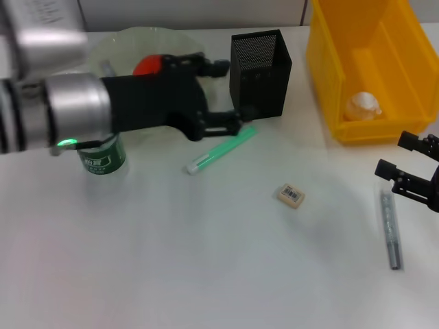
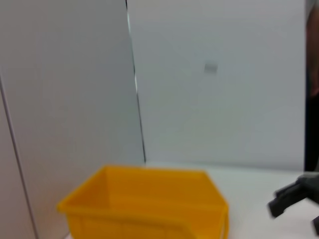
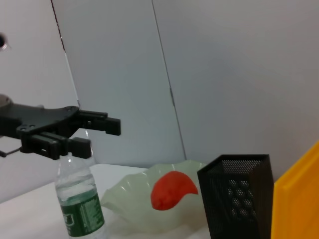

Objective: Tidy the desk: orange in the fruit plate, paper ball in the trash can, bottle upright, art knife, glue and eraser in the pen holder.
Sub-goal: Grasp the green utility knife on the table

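My left gripper (image 1: 230, 96) hangs open and empty above the desk (image 1: 206, 260), between the fruit plate (image 1: 130, 41) and the pen holder (image 1: 260, 68). The orange (image 1: 145, 65) lies in the fruit plate. Under my left arm the bottle (image 1: 103, 159) stands upright. Just below the left gripper lies the art knife (image 1: 219, 152). The eraser (image 1: 291, 195) rests mid-desk. At the right my right gripper (image 1: 391, 155) is open above the glue (image 1: 391, 229). The paper ball (image 1: 361, 105) sits in the trash can (image 1: 374, 27). The right wrist view shows the left gripper (image 3: 99, 137) over the bottle (image 3: 79, 204).
The trash can (image 2: 144, 204) fills the far right corner and also shows in the left wrist view. A grey wall rises behind the desk. In the right wrist view the pen holder (image 3: 239, 194) stands beside the fruit plate (image 3: 129, 199), which holds the orange (image 3: 172, 189).
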Motion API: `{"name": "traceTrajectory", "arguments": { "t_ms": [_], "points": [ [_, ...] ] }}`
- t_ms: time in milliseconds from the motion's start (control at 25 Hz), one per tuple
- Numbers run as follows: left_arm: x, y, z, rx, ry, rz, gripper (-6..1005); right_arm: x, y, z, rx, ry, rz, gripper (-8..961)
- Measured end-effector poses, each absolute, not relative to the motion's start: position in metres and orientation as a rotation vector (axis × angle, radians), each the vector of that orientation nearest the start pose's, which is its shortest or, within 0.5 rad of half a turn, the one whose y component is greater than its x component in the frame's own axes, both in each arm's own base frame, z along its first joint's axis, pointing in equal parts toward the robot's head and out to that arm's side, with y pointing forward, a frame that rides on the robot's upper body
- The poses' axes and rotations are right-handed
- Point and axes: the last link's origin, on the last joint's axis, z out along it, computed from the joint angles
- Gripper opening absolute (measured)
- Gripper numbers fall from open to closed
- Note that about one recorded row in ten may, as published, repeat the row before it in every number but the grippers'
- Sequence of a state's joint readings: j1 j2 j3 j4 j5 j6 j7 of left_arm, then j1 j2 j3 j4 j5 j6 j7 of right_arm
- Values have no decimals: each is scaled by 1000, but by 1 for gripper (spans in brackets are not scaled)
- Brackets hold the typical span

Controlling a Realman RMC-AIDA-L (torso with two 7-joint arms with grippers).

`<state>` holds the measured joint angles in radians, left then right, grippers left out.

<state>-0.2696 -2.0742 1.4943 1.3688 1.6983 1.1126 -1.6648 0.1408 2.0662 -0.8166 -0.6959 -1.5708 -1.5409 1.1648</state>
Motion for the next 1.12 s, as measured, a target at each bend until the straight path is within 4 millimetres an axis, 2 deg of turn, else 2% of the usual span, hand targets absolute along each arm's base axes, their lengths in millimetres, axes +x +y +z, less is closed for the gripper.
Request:
{"name": "traceTrajectory", "arguments": {
  "t_ms": [200,400,480,680,1120],
  "points": [
    [-120,332,-35,-2766,-250,-287,775,336,244,28,-2331,659,843,784],
    [-105,345,-63,-2763,-304,-38,774,335,243,27,-2332,655,844,785],
    [-105,354,-73,-2748,-329,31,773,335,244,26,-2334,651,843,785],
    [-109,367,-83,-2746,-368,80,772,335,244,24,-2343,649,837,783],
    [-129,383,-97,-2737,-402,241,770,333,245,22,-2356,643,837,777]
  ]
}}
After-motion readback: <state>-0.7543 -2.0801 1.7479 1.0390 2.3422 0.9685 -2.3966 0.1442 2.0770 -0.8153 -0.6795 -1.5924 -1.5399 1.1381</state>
